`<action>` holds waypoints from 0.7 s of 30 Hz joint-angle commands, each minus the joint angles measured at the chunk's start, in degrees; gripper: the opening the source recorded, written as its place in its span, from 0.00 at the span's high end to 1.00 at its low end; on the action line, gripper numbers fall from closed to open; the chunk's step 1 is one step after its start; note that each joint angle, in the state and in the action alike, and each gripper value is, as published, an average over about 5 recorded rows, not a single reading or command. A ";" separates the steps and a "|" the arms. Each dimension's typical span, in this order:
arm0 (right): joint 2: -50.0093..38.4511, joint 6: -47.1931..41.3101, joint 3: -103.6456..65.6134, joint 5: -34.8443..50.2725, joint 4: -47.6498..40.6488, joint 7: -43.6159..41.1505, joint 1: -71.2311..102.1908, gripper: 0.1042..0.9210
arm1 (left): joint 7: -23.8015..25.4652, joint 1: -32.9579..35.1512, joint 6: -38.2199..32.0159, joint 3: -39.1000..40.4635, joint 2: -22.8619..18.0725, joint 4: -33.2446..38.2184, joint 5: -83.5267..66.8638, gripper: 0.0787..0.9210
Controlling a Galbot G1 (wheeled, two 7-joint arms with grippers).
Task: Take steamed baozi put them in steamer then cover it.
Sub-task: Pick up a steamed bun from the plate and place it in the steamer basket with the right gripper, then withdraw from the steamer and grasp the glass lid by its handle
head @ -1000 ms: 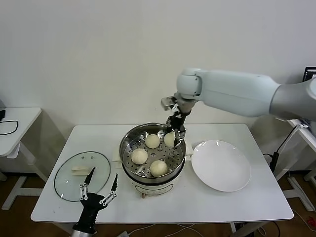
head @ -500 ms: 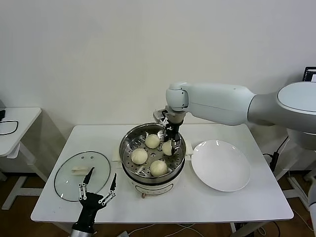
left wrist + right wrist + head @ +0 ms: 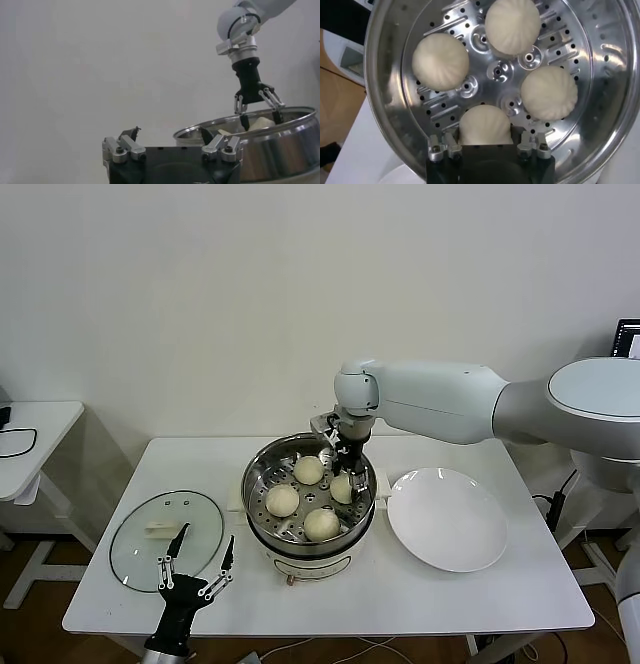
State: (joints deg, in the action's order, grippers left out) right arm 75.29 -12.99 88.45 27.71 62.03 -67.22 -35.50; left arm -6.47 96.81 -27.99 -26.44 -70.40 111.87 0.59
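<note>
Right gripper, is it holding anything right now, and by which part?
The right gripper, down inside the steamer, has its jaws on either side of one steamed baozi, but isn't holding it. Left gripper holds nothing.

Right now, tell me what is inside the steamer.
The steamer holds four steamed baozi on its perforated tray. The right gripper reaches in with its fingers around one of them, hiding that bun's near side. No cover on it.
</note>
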 commanded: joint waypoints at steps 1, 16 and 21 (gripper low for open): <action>-0.29 -0.05 -0.50 -0.27 0.66 0.02 0.08 0.13 | 0.00 0.06 0.05 -0.13 0.00 0.08 -0.01 0.12; -19.21 7.77 -18.88 5.35 16.48 24.39 1.85 0.12 | -0.91 -1.49 1.37 -1.27 -0.15 -0.42 2.88 0.12; -27.29 17.33 -24.65 9.16 23.09 60.53 9.71 0.12 | -3.64 -3.34 4.37 -2.35 0.32 -0.57 8.57 0.12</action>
State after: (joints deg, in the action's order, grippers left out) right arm 62.54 -7.80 76.14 31.12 73.35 -53.11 -33.82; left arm -7.39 95.36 -26.73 -27.88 -70.43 111.55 2.59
